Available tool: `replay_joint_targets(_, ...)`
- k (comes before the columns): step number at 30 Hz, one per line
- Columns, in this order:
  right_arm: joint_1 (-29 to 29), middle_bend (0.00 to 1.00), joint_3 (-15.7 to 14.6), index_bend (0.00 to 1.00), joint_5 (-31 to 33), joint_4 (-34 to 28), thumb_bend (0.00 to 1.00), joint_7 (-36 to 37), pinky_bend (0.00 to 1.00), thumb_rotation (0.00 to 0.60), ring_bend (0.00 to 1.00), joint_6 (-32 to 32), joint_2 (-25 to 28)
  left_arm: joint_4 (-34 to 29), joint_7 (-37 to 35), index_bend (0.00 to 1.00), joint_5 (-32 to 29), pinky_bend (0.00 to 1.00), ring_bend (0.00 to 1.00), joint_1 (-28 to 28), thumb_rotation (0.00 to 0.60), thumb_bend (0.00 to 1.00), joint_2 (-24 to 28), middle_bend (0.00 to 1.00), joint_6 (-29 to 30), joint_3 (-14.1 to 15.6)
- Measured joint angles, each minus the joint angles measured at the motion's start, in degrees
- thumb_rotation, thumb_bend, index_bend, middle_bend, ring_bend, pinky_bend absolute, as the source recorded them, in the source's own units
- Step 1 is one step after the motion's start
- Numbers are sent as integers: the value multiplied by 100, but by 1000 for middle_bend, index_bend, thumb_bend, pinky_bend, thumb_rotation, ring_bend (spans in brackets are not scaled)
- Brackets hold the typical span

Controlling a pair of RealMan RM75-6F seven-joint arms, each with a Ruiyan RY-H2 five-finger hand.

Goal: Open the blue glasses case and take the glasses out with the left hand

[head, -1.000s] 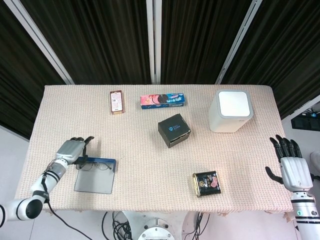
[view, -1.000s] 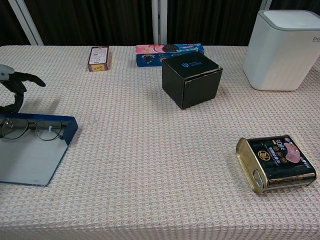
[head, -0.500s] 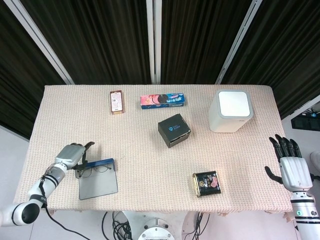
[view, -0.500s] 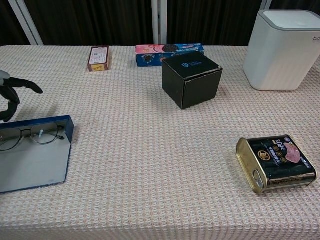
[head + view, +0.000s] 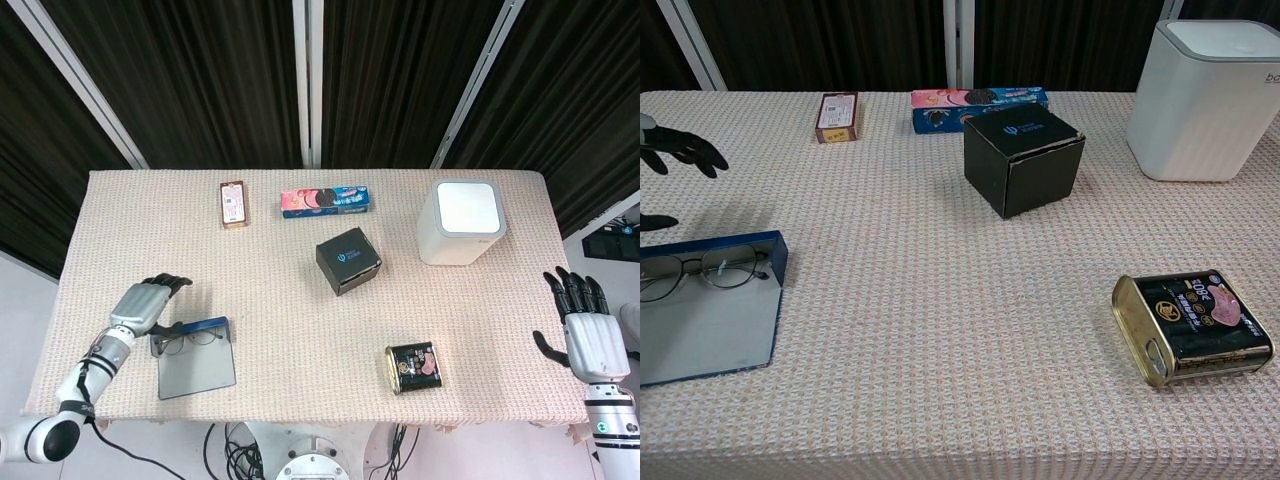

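The blue glasses case (image 5: pixel 197 357) (image 5: pixel 710 320) lies open near the table's front left edge, its lid flat toward the front. Thin-framed glasses (image 5: pixel 186 341) (image 5: pixel 695 270) lie inside along the case's far wall. My left hand (image 5: pixel 146 302) (image 5: pixel 670 150) hovers just left of and behind the case with its fingers spread, holding nothing; only its dark fingertips show at the left edge of the chest view. My right hand (image 5: pixel 588 330) is off the table's right edge, fingers spread and empty.
A black box (image 5: pixel 348 261) (image 5: pixel 1024 160) stands mid-table. A white cube container (image 5: pixel 461 222) (image 5: pixel 1208 95) is at the back right, a tin can (image 5: pixel 413 367) (image 5: pixel 1191 326) at the front right. A biscuit pack (image 5: pixel 327 201) and a small brown packet (image 5: pixel 233 204) lie at the back.
The case has turned slightly askew to the table edge and settled flat. My left hand let go of the case's left end, lifted slightly and spread its fingers. The right hand barely moved.
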Motion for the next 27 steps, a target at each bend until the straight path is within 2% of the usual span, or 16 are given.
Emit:
replay_joint_targets(9,37,0,56,0,45,-84,229,-7,0,600,0,-33,83,-72,-204,225,202,183,33,257,600,301,-259,135,180,-30)
replay_joint_targets(14,59,0,53,0,7,-148,229,-47,0,600,0,-37,92,-14,-29,215,90,184,33,317,600,302,-480,222,283,-9)
replay_joint_targets(27,53,0,27,0,56,-139,234,-53,0,600,0,-77,92,287,-185,176,306,184,63,560,600,312,-899,312,540,-86)
